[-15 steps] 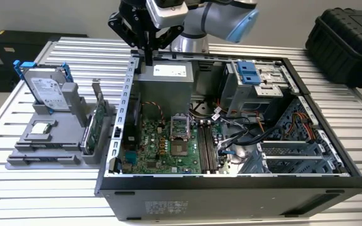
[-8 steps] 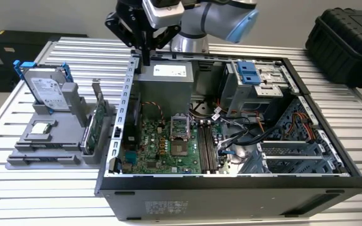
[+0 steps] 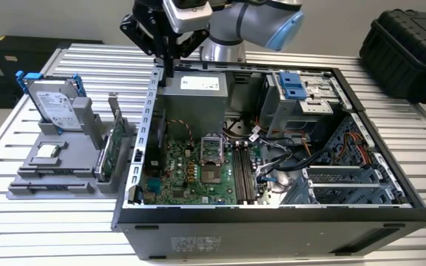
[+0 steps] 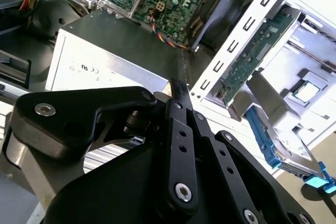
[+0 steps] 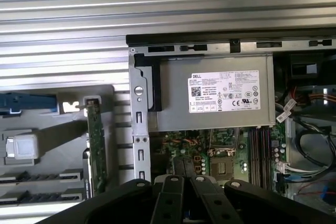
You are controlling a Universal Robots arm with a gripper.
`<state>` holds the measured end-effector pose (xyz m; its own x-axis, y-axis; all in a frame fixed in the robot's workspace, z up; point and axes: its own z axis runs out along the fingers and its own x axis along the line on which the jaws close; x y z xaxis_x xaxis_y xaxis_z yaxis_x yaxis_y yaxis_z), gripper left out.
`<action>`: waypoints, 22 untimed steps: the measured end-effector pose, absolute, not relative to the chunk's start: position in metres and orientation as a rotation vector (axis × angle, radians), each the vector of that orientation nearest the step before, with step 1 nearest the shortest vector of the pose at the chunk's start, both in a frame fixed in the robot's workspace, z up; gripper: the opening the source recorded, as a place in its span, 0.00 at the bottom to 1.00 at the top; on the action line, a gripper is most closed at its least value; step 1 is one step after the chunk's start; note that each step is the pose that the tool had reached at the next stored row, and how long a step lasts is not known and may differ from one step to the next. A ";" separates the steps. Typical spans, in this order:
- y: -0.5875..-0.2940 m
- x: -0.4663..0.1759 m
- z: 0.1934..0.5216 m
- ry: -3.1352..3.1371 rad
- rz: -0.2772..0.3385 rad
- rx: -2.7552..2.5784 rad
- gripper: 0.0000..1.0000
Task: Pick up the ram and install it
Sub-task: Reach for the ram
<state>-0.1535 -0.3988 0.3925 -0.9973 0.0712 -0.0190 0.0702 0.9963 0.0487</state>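
Observation:
My gripper (image 3: 168,76) hangs high over the back corner of the open computer case (image 3: 272,213), above the edge of the grey power supply (image 3: 194,97). Its fingers point down and are shut with nothing between them; in the first wrist view they (image 5: 184,165) (image 4: 177,92) meet over the motherboard. A green expansion card stands on edge in the grey holder (image 3: 54,183), on the exterior view's left outside the case. It is well below and apart from the gripper. Dark memory slots (image 3: 243,173) run along the motherboard (image 3: 187,174).
The green expansion card (image 3: 118,137) (image 5: 96,150) has a metal bracket. The holder also carries a hard drive (image 3: 51,105) in a blue frame and a small square chip (image 3: 48,151). Cables (image 3: 287,160) lie inside the case. A black box (image 3: 409,50) sits at the back.

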 end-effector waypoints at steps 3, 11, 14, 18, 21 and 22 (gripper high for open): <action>-0.399 -0.154 0.393 3.118 0.075 0.110 0.00; -0.399 -0.158 0.392 3.118 0.075 0.110 0.00; -0.399 -0.161 0.392 3.118 0.075 0.110 0.00; -0.399 -0.164 0.393 3.118 0.075 0.111 0.00; -0.399 -0.165 0.392 3.118 0.075 0.110 0.00; -0.399 -0.166 0.393 3.118 0.075 0.111 0.00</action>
